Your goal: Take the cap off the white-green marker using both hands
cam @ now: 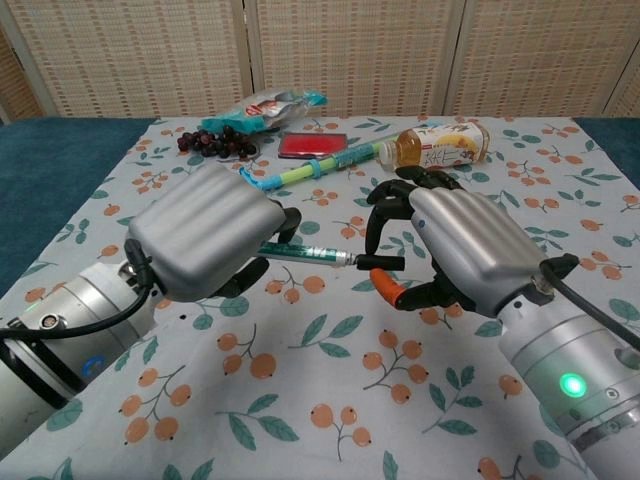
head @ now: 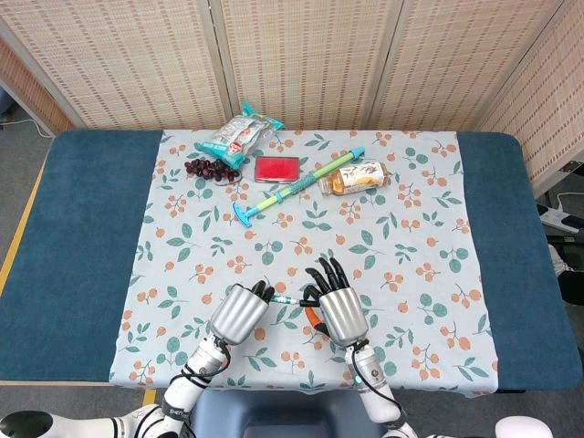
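Note:
The white-green marker point(cam: 310, 253) is gripped at its rear end by my left hand point(cam: 205, 243), which holds it a little above the flowered cloth near the table's front edge. Its black cap point(cam: 383, 263) points toward my right hand point(cam: 455, 243). That hand's dark fingers point(cam: 378, 215) curl over the cap and its orange-tipped thumb point(cam: 386, 285) sits just below it, with no gaps showing. In the head view the marker point(head: 290, 301) bridges the left hand point(head: 242, 313) and the right hand point(head: 339, 310).
At the back of the cloth lie a tea bottle point(head: 359, 177), a blue-green stick tool point(head: 297, 185), a red flat box point(head: 276, 168), dark grapes point(head: 213, 168) and a snack bag point(head: 239, 135). Blue table surface point(head: 91, 237) flanks the cloth.

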